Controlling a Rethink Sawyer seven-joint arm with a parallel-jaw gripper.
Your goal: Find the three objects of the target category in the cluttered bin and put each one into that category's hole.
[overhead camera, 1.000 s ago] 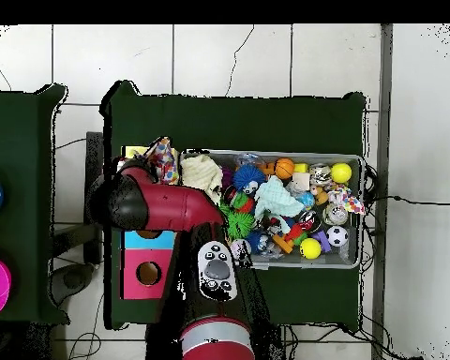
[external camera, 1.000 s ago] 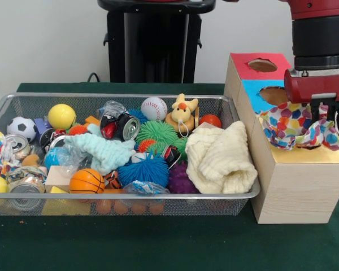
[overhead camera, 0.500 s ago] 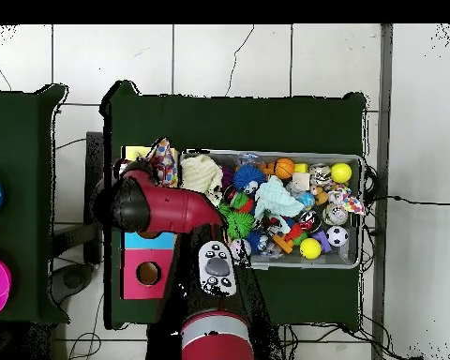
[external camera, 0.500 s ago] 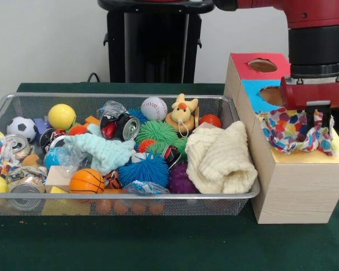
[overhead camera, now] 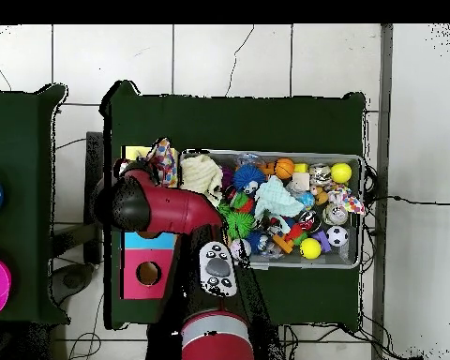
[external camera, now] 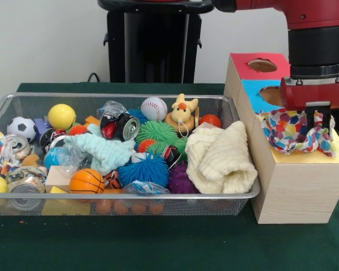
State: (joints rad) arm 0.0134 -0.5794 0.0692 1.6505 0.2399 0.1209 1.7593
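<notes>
A dark green counter (external camera: pixel 158 243) against a pale wall carries a wire bin (external camera: pixel 124 199) full of toys and, beside it, a wooden sorting box (external camera: pixel 294 186) with a red, a blue and a yellow section on top.

The fingers (external camera: pixel 318 116) reach down into a polka-dot cloth (external camera: pixel 294 132) that lies bunched over the yellow section, where that category's hole would be; it hides the hole. Whether they still pinch the cloth or have let go cannot be told, since folds cover the tips. The cloth sits there, spread over the rim, probably because soft fabric does not drop through an opening by itself and wants pushing in.

The red arm (overhead camera: pixel 168 208) stands over the box, as the overhead view confirms.

In the bin, a cream knitted cloth (external camera: pixel 220 158) is heaped against the end nearest the box, and a pale mint cloth (external camera: pixel 104 151) lies among the balls and cans. Judging by kind, these look like remaining targets, as does another polka-dot cloth at the bin's far end, all on top and reachable.
</notes>
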